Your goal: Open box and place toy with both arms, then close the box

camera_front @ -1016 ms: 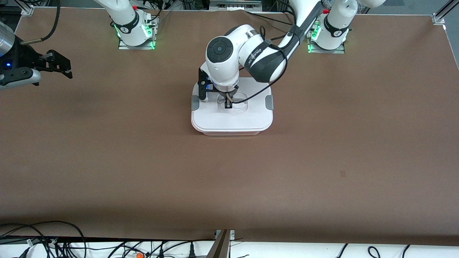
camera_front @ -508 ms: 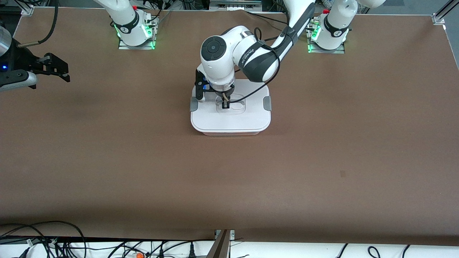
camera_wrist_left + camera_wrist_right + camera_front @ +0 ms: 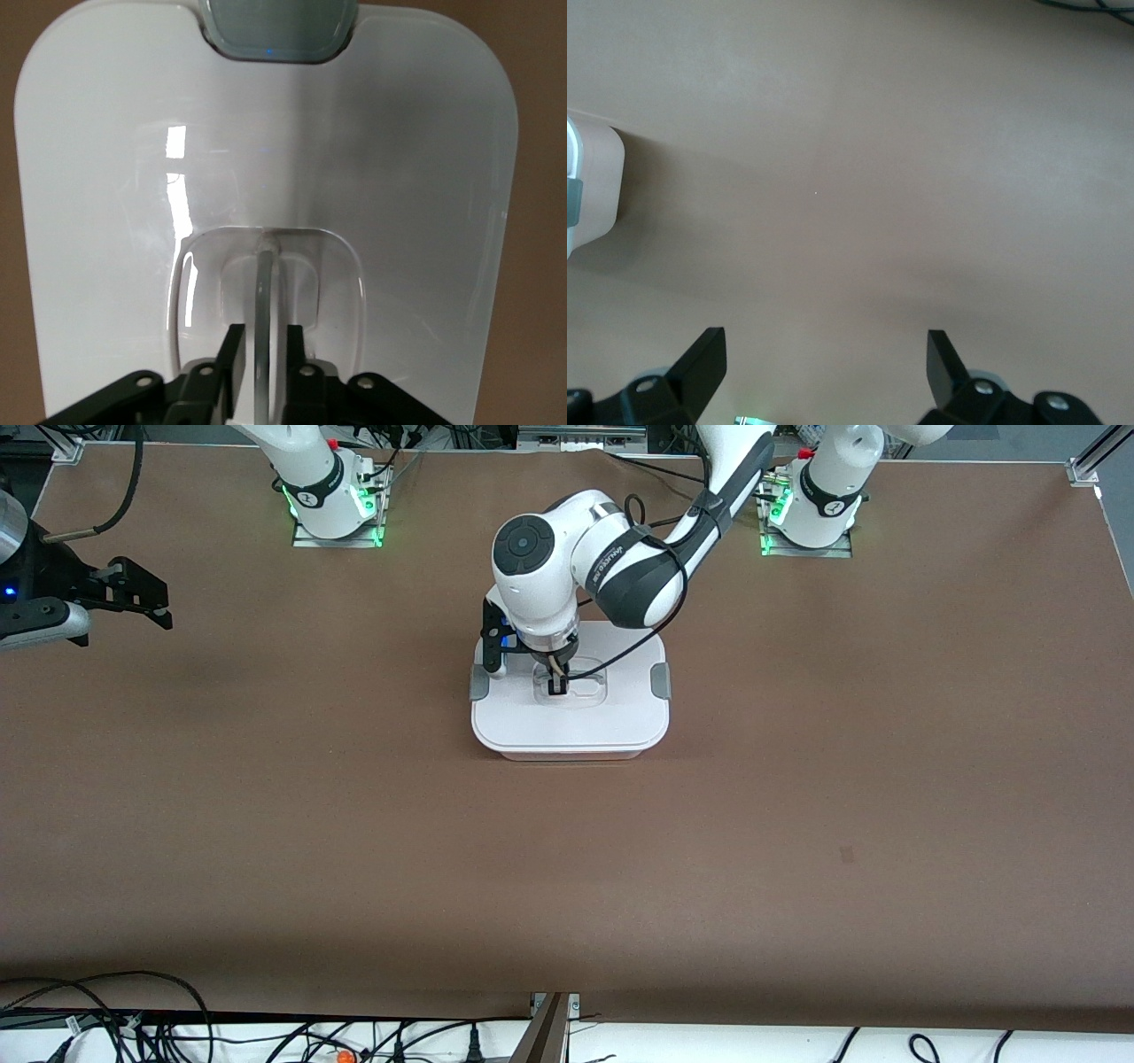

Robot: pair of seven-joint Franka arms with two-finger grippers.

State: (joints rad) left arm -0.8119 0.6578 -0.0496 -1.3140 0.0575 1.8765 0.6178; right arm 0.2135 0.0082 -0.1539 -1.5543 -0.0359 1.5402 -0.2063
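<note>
The box stands at mid-table with its white lid on and grey clips at both ends. My left gripper is down in the lid's clear recessed handle. In the left wrist view the lid fills the frame. There my left gripper straddles the thin clear handle bar, its fingers a narrow gap away on each side. My right gripper waits open in the air at the right arm's end of the table. It is empty in the right wrist view. The toy is out of view.
Bare brown table surrounds the box on all sides. The box's corner shows at the edge of the right wrist view. Arm bases stand along the table's edge. Cables lie past the table's edge nearest the front camera.
The left arm has come down a little with the lid, which has settled on the box. Nothing has visibly moved in the last half second. The right gripper has hardly moved.
</note>
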